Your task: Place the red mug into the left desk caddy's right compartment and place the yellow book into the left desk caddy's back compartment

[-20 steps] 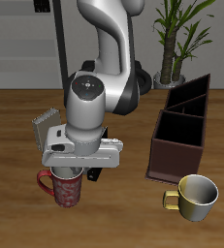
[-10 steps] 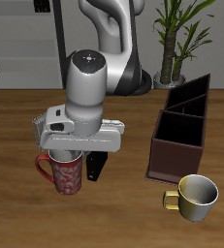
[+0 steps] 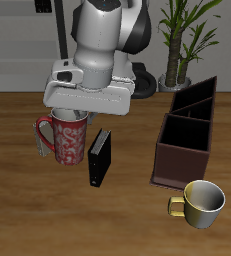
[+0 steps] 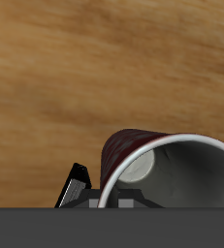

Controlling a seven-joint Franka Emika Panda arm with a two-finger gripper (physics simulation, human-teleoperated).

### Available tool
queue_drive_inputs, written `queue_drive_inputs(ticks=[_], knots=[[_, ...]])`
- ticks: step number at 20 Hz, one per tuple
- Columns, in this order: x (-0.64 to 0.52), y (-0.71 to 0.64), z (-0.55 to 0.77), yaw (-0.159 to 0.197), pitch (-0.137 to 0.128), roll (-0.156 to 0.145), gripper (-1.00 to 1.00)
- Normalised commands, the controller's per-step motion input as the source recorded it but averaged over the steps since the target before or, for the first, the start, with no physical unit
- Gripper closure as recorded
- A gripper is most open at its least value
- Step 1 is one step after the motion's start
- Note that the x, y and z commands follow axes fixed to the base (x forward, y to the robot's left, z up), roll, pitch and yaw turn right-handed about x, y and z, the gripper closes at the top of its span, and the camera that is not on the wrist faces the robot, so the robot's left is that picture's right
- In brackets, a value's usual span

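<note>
Since the earlier frame my arm has risen and the red mug (image 3: pixel 67 139) has come up with it, so that the black book (image 3: pixel 99 158) beside it, half hidden before, now shows in full. From the exterior view, the mug hangs under my gripper (image 3: pixel 75 116), upright, with its handle turned away from the left desk caddy (image 3: pixel 186 135), and I judge it is off the table (image 3: pixel 127 222), over the middle part of the surface. My fingertips show below the wrist body here, and they must be pinching the mug by its rim, because nothing else carries it. The caddy lies well apart, toward the side edge of the table, with its long axis running from front to back; the squarish right compartment (image 3: pixel 182 160) is the end nearer the front edge. A yellow-gold mug (image 3: pixel 200 202) stands just in front of that end, near the front edge, and I should not touch it. I cannot see the yellow book clearly; something grey shows behind the mug, but I cannot tell what it is. From the wrist view, the mug's open mouth and whitish inside (image 4: pixel 172 170) are directly below the gripper, close to it, with bare table beyond. So the coming move, as I judge, is sideways across the table and then down into that end section.
</note>
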Motion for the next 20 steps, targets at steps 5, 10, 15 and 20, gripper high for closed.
queue_drive_inputs(ticks=[5, 10, 15, 20], knots=[[-0.48, 0.09, 0.86, -0.052, -0.021, -0.065, 1.00], [-0.34, 0.23, 0.40, 0.010, 0.018, -0.048, 1.00], [-0.32, 0.37, 0.28, -0.019, -0.001, -0.036, 1.00], [-0.18, 0.43, 0.18, -0.013, -0.017, 0.015, 1.00]])
